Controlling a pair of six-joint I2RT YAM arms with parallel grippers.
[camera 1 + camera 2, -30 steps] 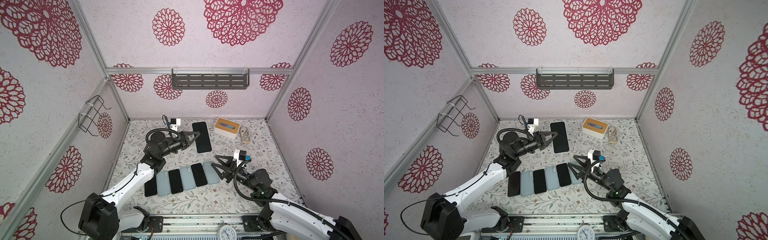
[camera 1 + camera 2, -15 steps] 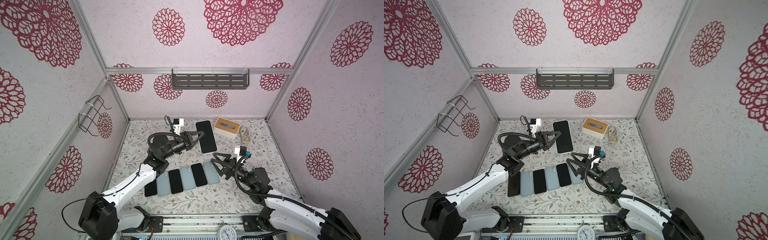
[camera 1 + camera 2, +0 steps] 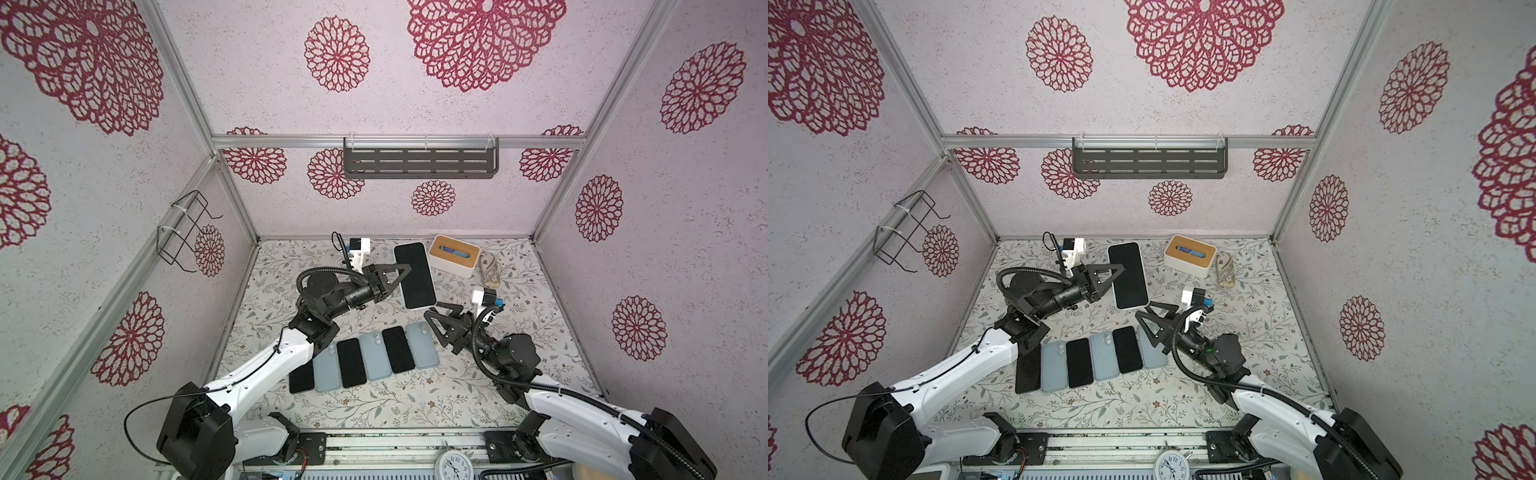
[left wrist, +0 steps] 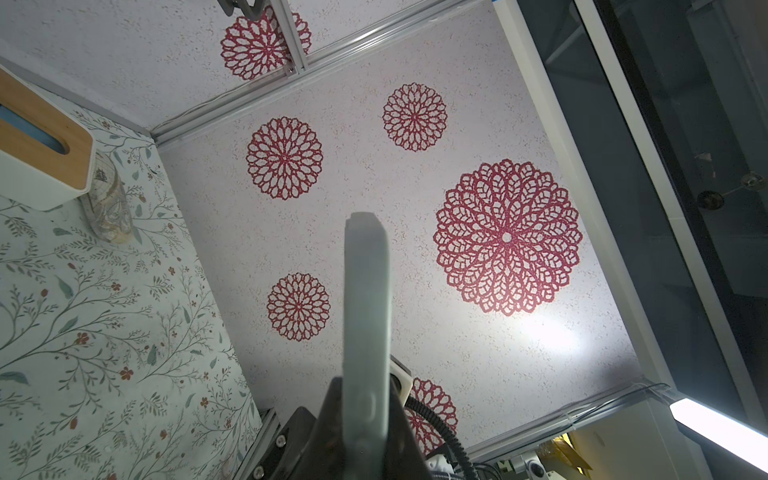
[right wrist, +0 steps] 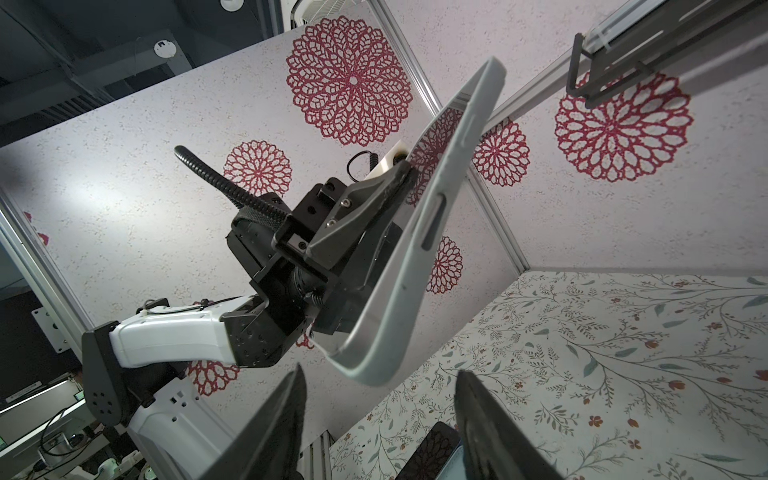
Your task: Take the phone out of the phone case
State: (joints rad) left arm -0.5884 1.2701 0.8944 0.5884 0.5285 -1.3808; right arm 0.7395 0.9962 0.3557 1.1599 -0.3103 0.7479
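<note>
Phone [image 3: 414, 275] clamped in outstretched left arm's jaws; right jaws, parted, point up just below.

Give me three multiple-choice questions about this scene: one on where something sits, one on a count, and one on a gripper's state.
1. Where is the wooden-lidded box?
A) on the wall shelf
B) at the back of the table
C) at the front edge

2. How many flat items make up the row?
A) six
B) four
C) nine

3. The left gripper is:
A) open and empty
B) out of view
C) shut on the cased phone

Answers:
1. B, it stands near the back wall.
2. A, three black and three pale blue items alternate.
3. C, it clamps the phone's edge in the air.
</note>
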